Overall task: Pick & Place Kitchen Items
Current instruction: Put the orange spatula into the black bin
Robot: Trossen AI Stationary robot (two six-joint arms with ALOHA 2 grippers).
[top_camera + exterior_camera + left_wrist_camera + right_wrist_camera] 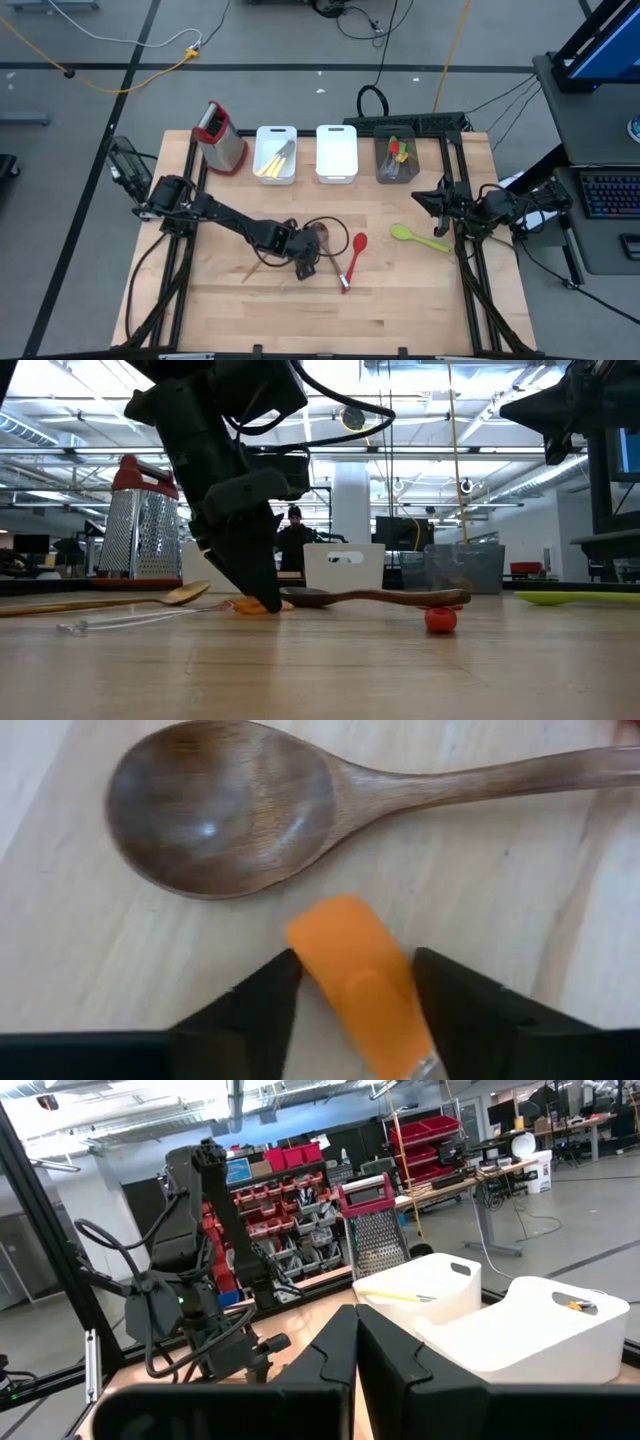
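Note:
An orange mini spatula (355,970) lies flat on the wooden table, and my left gripper (355,982) stands over its head, closing on it. Just beyond it lies a dark wooden spoon (220,805). In the low view the left fingers (255,585) reach down to the orange head (245,607). From above, the left gripper (305,262) hides the spatula. A pale wooden spoon (110,602), a red spoon (352,260) and a lime-green spoon (418,238) also lie on the table. My right gripper (425,197) waits shut at the right edge. My left gripper has the spatula's orange head (320,955) between its two fingers, one on each long side. The fingers slant steeply down from above and lie across the spatula. The spatula rests flat on the table.
Along the far edge stand a steel grater with a red handle (222,137), a white bin (262,140) holding yellow utensils, a second white bin (337,133) and a grey bin (385,172) with red and green utensils. Bare wood lies toward the near edge.

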